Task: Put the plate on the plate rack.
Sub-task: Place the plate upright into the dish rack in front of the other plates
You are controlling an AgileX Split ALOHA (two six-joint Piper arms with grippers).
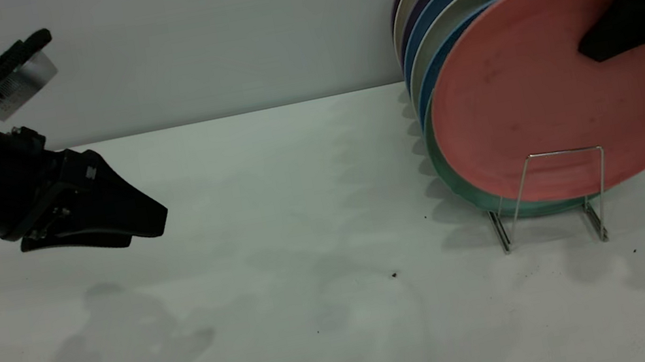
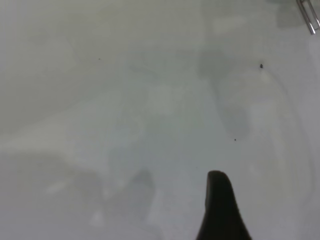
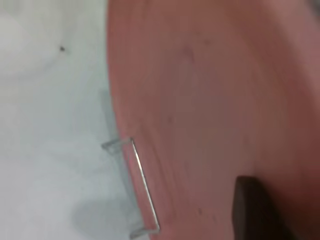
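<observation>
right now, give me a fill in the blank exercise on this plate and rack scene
1. The right end effector grips the ____ plate near its upper edge.
2. Right behind that plate stands a ____ plate.
3. The rack is made of thin silver ____.
4. The left end effector hangs above the table, holding ____.

Missing words: pink; green; wire; nothing

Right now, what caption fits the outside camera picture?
Right gripper holds the pink plate in the wire rack.
</observation>
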